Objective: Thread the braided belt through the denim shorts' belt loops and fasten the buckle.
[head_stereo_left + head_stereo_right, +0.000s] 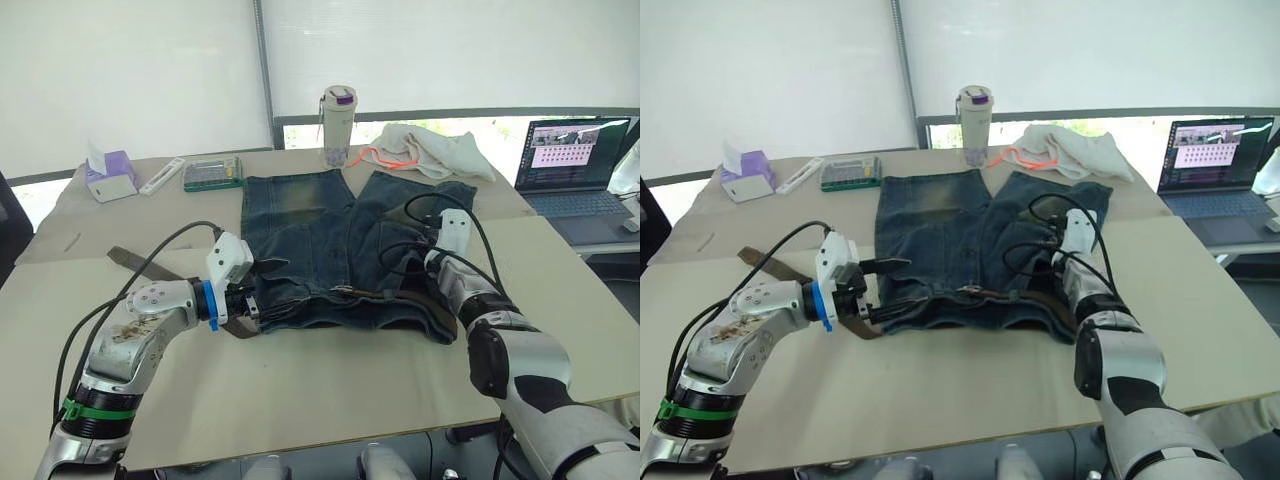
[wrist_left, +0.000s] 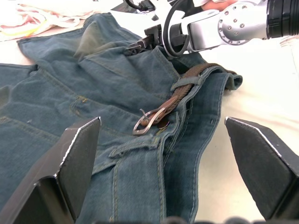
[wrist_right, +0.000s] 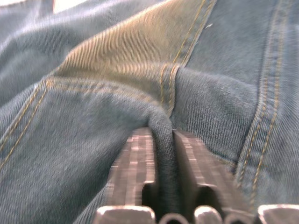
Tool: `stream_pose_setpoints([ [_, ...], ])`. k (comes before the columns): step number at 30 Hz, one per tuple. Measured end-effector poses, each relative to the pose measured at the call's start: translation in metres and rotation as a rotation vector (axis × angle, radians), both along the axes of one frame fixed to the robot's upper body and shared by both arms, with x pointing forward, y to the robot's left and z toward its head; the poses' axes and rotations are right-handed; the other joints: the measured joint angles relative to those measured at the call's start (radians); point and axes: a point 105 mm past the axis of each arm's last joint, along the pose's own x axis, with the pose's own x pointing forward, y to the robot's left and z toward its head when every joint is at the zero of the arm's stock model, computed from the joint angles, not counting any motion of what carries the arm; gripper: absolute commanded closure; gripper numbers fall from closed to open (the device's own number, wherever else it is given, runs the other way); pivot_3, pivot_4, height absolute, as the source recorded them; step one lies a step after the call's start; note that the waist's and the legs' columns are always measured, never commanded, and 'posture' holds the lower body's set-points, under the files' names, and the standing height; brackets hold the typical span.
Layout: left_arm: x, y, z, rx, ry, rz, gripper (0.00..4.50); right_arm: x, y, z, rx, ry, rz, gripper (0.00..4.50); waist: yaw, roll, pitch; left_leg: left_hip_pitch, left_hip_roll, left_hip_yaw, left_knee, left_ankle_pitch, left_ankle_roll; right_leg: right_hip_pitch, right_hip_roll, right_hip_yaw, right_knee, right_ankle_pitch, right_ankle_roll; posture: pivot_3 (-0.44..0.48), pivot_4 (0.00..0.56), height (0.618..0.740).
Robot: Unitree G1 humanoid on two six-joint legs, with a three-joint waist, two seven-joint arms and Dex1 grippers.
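On the cream tabletop (image 1: 330,385), the dark blue faded denim shorts (image 1: 320,235) lie flat, waistband toward the robot and the two wide legs pointing away. The dark brown braided belt (image 2: 180,95) runs along the waistband's right half, passing under a narrow denim belt loop (image 2: 187,83); its small silver metal buckle (image 2: 147,122) rests near the middle of the waistband. A further length of brown strap lies on the table beyond the shorts' left edge.

The left gripper (image 1: 890,282) sits at the left end of the waistband with its two black fingers (image 2: 70,163) spread wide, holding nothing. The right gripper (image 3: 161,154) is over the shorts' right side, its fingers pressed together on a raised fold of denim.

Behind the shorts stand a white bottle with a purple lid (image 1: 338,125), a cream-white cloth with orange trim (image 1: 430,150), a purple tissue box (image 1: 110,175) and an open laptop (image 1: 575,165).
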Motion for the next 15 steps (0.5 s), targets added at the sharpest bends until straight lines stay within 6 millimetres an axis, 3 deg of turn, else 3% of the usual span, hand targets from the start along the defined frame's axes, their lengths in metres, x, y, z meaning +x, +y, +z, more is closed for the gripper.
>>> stream_pose_setpoints([
  [8,-0.001,-0.002,0.003,0.002,-0.004,0.014,0.0,-0.002,-0.011,0.017,-0.051,-0.045,0.13,0.01,-0.003,0.002,0.001,0.0,0.0,0.001,0.0,0.0,0.0,0.0,0.0,0.0,-0.001,0.0,0.0,0.0,0.15,0.74],
  [12,-0.001,0.001,-0.001,0.002,0.012,0.034,0.0,-0.006,-0.017,0.037,-0.074,-0.058,0.272,0.01,-0.002,0.003,0.003,-0.001,0.0,0.001,0.0,0.0,0.0,0.0,0.0,0.0,-0.001,0.0,0.0,0.0,0.15,0.74],
  [15,-0.003,0.006,-0.008,0.002,0.032,0.052,0.0,-0.027,-0.03,0.041,-0.153,-0.02,0.435,0.01,0.006,0.003,0.003,-0.001,0.001,0.001,0.0,0.0,0.0,0.0,0.0,0.0,-0.002,0.0,0.0,0.0,0.15,0.74],
])
